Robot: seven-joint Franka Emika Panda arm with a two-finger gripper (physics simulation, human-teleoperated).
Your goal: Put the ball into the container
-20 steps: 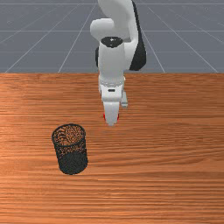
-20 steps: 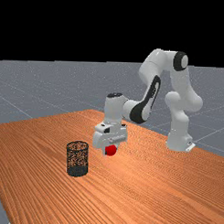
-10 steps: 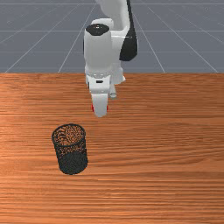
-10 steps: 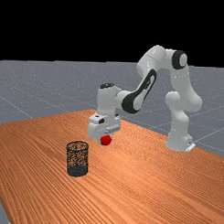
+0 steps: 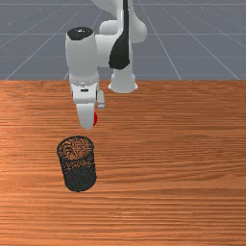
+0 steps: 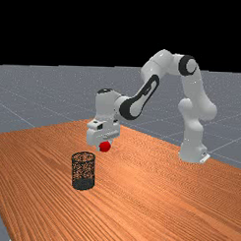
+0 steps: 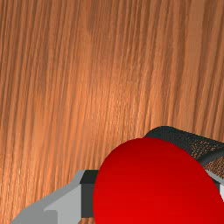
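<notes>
Evidently the carry is in hand; the container (image 6: 83,171) stands below the pincer (image 6: 104,148), toward the far view's left; the pincer, parted a ball's width, clasps the ball (image 7: 153,188); next it should centre above the container, then release.

No lettering, label, brand, number or sign can be read in the front, far or wrist view.
</notes>
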